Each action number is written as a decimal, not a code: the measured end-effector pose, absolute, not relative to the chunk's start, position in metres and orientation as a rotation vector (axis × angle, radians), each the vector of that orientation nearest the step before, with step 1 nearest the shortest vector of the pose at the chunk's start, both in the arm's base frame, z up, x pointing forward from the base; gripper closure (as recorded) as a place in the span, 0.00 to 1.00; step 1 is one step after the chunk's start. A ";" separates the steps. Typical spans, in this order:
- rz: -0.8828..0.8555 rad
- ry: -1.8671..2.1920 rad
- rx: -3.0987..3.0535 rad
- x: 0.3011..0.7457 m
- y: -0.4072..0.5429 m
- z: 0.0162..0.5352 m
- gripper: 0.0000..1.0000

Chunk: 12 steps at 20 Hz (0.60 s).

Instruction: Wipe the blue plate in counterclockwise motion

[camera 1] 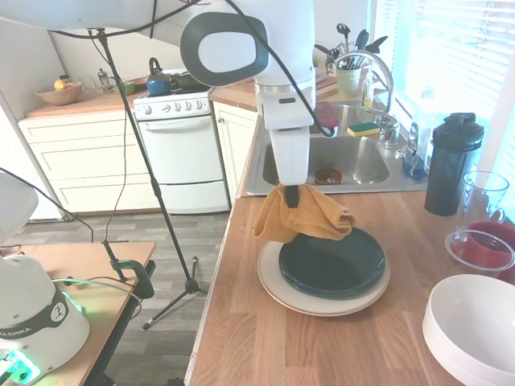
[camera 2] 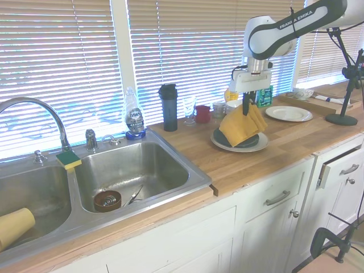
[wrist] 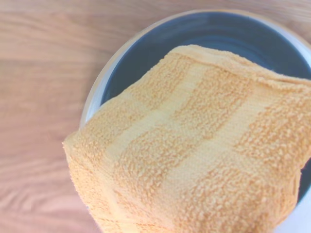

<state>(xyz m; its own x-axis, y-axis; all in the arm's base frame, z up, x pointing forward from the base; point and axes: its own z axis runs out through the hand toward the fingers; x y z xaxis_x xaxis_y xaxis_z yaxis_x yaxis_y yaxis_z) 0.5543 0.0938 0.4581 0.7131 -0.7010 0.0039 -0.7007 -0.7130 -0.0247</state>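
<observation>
A: Surface and room?
B: Butcher-block wooden counter (camera 1: 322, 338) over white cabinets, in a kitchen. Window blinds (camera 2: 187, 51) behind the counter. White stove (camera 1: 179, 149) with a blue kettle (camera 1: 158, 82) across the floor.

A: Sink?
B: Double stainless sink (camera 2: 122, 176) set into the counter. One basin holds a small brown dish (camera 2: 107, 200); the other, a tan cup (camera 2: 14, 226) lying on its side. Yellow-green sponge (camera 2: 68, 159) on the rim by the faucet (camera 2: 40, 111). Dish soap bottle (camera 2: 134, 116) behind the basin.

A: Other vessels?
B: Black shaker bottle (camera 1: 452, 165), a clear glass (camera 1: 484, 193), a red cup (camera 1: 487, 245), all near the window side. White bowl (camera 1: 475, 326) at the counter's near corner. Contents cannot be told.

A: The task item?
B: The blue plate (camera 1: 334, 264), near black and glossy, sits stacked on a larger beige plate (camera 1: 322, 304) on the counter, between the sink and the white bowl.

A: Arm?
B: White arm, wrist pointing straight down over the plate's sink-side edge. The gripper (camera 1: 293, 195) is clamped on a folded mustard-yellow towel (camera 1: 310, 217), which hangs from the fingers and drapes onto the plate's rim. In the wrist view the towel (wrist: 194, 150) covers much of the plate (wrist: 223, 36).
</observation>
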 end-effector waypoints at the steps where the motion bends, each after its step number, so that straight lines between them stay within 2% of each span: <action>1: -0.009 1.192 -2.885 0.560 0.092 0.455 1.00; 12: 0.074 1.284 -2.860 0.605 0.067 0.419 1.00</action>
